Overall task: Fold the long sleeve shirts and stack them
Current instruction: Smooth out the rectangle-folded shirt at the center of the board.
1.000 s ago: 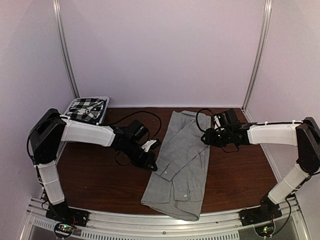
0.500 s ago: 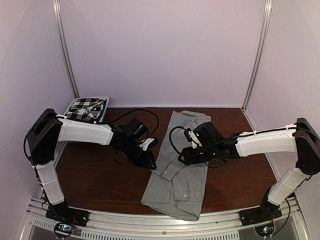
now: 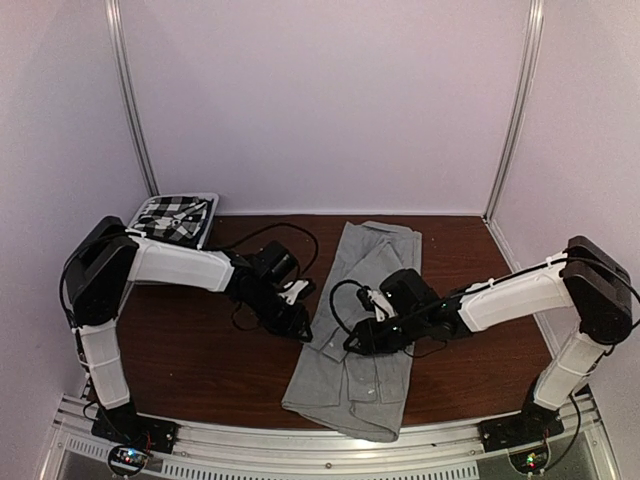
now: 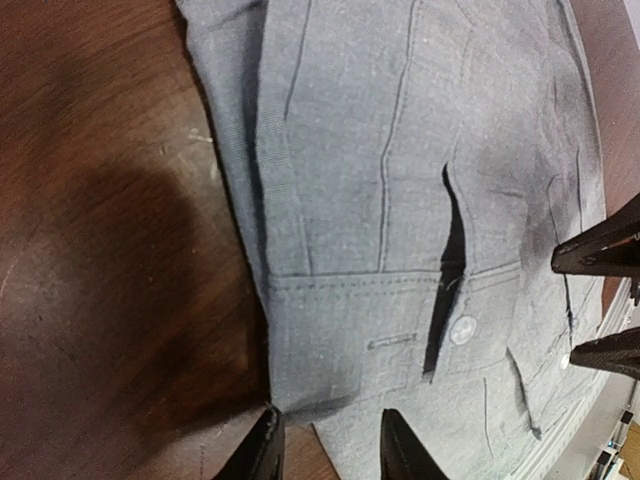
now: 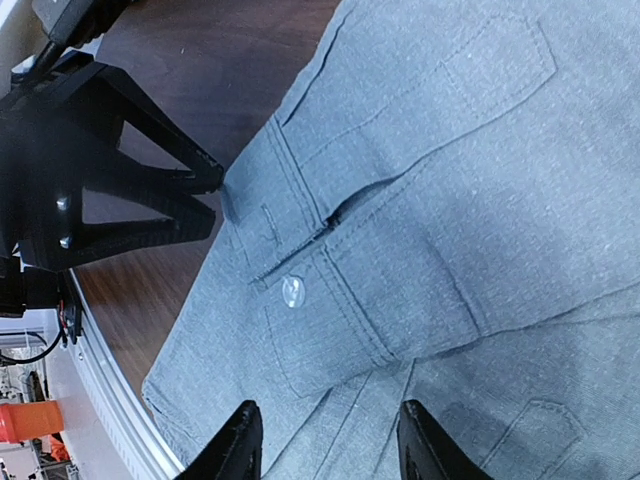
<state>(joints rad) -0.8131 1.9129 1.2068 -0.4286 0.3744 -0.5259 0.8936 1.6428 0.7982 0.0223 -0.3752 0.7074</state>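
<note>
Though left fingers [image 4: 262, 450] and right fingers [image 5: 235, 445] are parted, nothing is gripped. The grey cloth shirt's [image 3: 350, 390] cuff [image 4: 350, 335] should be pinched squarely.

Robotics lab test booth, plain white panel walls [image 3: 320, 100] and metal corner posts [image 3: 132, 110] beyond my fingers [image 4: 262, 445], grey shirt on dark brown wooden tabletop [image 3: 190, 370] beneath them, ribbed aluminium mounting rail [image 3: 320, 450] behind, black arm bases [image 3: 135, 432] bolted to it.
</note>
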